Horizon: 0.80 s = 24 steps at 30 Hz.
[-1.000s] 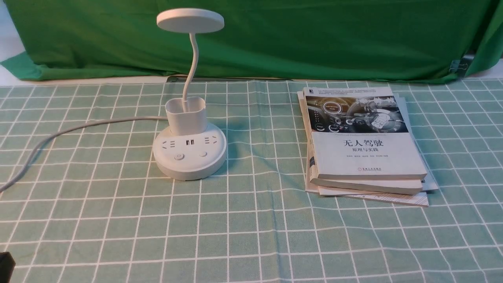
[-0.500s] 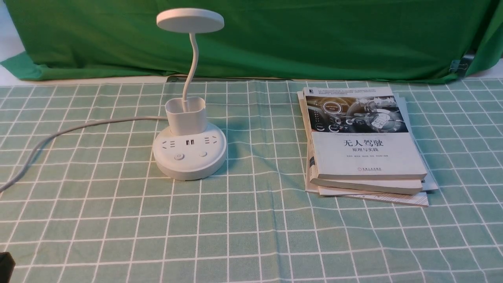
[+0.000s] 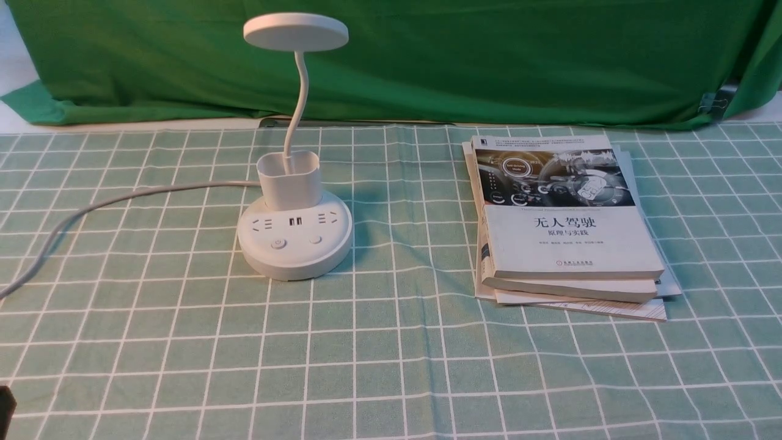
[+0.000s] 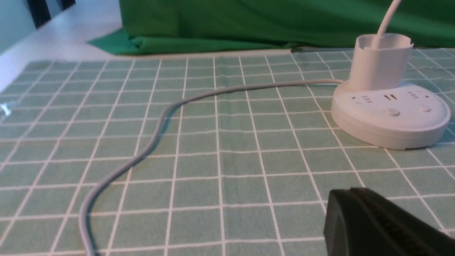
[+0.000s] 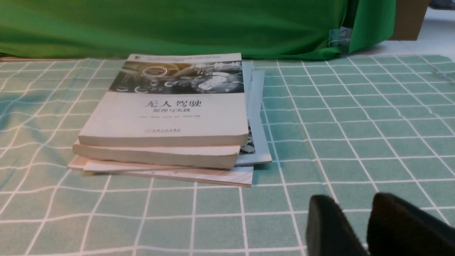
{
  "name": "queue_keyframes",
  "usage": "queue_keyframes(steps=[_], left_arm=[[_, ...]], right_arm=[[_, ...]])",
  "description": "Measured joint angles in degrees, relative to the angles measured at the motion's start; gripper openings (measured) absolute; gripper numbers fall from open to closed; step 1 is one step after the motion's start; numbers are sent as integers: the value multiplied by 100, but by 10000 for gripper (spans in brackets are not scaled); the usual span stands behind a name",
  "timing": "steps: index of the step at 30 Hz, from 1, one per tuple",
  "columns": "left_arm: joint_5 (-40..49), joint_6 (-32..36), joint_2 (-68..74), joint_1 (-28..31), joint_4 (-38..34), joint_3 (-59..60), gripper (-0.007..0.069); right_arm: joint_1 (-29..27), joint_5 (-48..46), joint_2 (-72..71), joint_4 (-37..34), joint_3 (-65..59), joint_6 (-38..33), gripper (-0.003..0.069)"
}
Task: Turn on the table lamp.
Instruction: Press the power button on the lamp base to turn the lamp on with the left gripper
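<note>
Front view: one table lamp [image 3: 295, 244] stands on the checked tablecloth [image 3: 391, 366], left of centre. It has one flat disc head [image 3: 295, 31], one curved neck, one cup holder and one round base. The base carries two buttons [image 3: 278, 243] side by side. One grey cord [image 3: 122, 195] runs from the back of the base off to the left edge. Well apart on the right lies one stack of books [image 3: 565, 244], at least three volumes, slightly fanned. A green backdrop cloth [image 3: 489, 61] hangs behind. Only a black sliver of the left gripper [image 3: 3, 406] shows at the lower left corner, far from the lamp. No right arm shows here.

Left wrist view: the one lamp base [image 4: 391, 117] and its cup sit ahead across the cloth, both buttons facing the camera, with the single cord snaking toward the camera. The left pincer hangs low over the cloth, aimed toward the base and touching nothing. Only one dark mass of it is in frame, and it is closed.

Right wrist view: the one book stack [image 5: 167, 121] lies ahead. The right gripper [image 5: 359, 213] hovers low and level above bare cloth, near the stack but apart from it. Its two black fingers [image 5: 330, 227] stand with a narrow gap, holding nothing.
</note>
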State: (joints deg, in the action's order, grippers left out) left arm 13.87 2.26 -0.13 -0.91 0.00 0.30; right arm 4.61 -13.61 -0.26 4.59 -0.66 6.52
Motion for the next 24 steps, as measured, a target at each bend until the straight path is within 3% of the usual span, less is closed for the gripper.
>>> queue_keyframes(steps=[13, 18, 21, 24], left_arm=[[-291, 119, 0, 0, 37, 0, 1], [-2008, 132, 0, 0, 31, 0, 1], [-3896, 151, 0, 0, 0, 0, 1], [-5027, 92, -2, 0, 43, 0, 1]], right_arm=[[0, 1, 0, 0, 0, 0, 241], [0, 1, 0, 0, 0, 0, 241], [0, 1, 0, 0, 0, 0, 241], [0, 1, 0, 0, 0, 0, 241]])
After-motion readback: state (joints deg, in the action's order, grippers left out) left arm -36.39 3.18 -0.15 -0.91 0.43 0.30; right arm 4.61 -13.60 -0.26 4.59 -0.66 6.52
